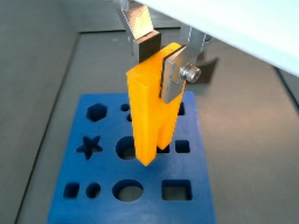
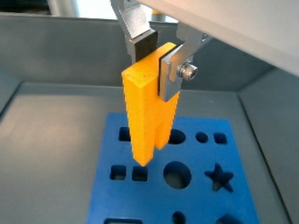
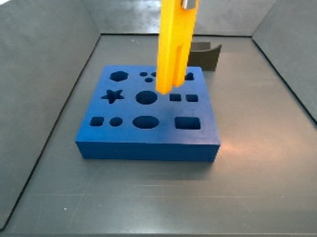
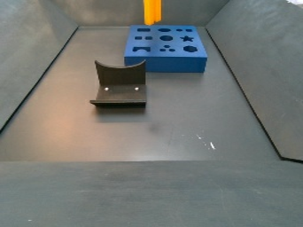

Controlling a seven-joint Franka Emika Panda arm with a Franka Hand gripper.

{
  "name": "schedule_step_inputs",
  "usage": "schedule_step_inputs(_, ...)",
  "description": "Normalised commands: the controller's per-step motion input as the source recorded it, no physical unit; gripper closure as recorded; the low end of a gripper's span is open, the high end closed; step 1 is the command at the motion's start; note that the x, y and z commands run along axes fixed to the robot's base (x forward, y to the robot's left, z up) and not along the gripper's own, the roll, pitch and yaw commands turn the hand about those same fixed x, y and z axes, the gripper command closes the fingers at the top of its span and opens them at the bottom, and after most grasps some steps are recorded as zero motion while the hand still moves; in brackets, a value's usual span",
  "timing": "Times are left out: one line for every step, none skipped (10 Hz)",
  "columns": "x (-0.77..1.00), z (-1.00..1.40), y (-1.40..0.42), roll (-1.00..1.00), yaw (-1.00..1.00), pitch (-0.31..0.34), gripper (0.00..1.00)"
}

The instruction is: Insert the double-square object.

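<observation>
My gripper [image 1: 162,59] is shut on the top of the double-square object [image 1: 152,114], a tall yellow-orange bar that hangs upright; both wrist views show this grip [image 2: 158,59]. The bar [image 3: 173,46] stands over the blue block [image 3: 148,146] with its lower end close above the block's top. That end is next to a pair of small square holes [image 2: 128,172]. I cannot tell whether it touches the block. The slotted prongs are visible to me. In a side view only the bar's lower part [image 4: 151,11] shows, above the block [image 4: 178,60].
The blue block [image 1: 105,171] has several shaped holes: star, circles, ovals, squares. A dark grey curved block [image 4: 119,86] stands on the grey bin floor, apart from the blue block, and also shows behind the bar [image 3: 205,56]. Sloped grey walls enclose the floor.
</observation>
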Motion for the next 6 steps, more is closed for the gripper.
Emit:
schedule_step_inputs(0.02,0.0,0.0,-0.02,-1.0,0.0,1.0)
schedule_step_inputs(0.03,0.0,0.0,-0.03,-1.0,0.0,1.0)
schedule_step_inputs(0.05,0.0,0.0,-0.05,-1.0,0.0,1.0)
schedule_step_inputs(0.06,0.0,0.0,-0.06,-1.0,0.0,1.0)
schedule_step_inputs(0.06,0.0,0.0,-0.03,-1.0,0.0,1.0)
schedule_step_inputs(0.09,-0.03,0.0,0.0,-0.98,0.0,1.0)
